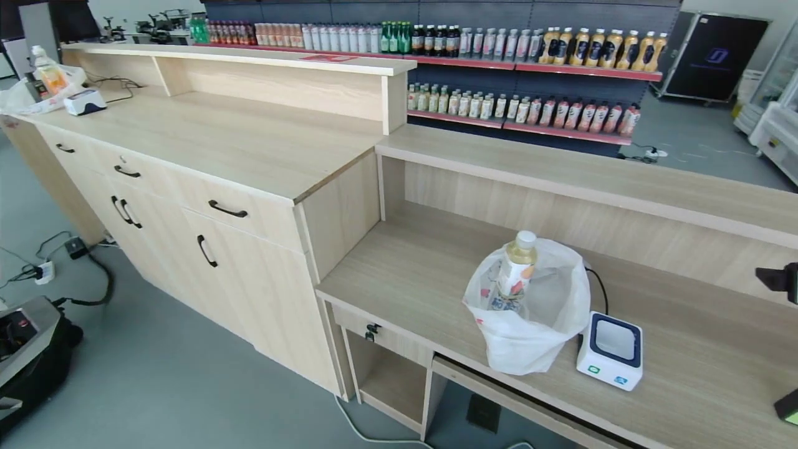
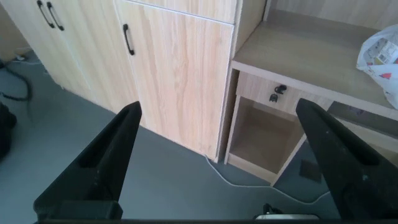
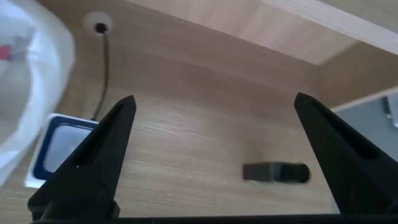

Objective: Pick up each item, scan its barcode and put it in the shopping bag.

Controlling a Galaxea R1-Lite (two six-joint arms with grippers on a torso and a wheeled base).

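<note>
My right gripper, spread wide, hangs nearer the bag and its upright bottle than my left gripper, also spread.

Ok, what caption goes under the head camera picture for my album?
A drink bottle stands in the white shopping bag beside the barcode scanner on the wooden counter.
</note>
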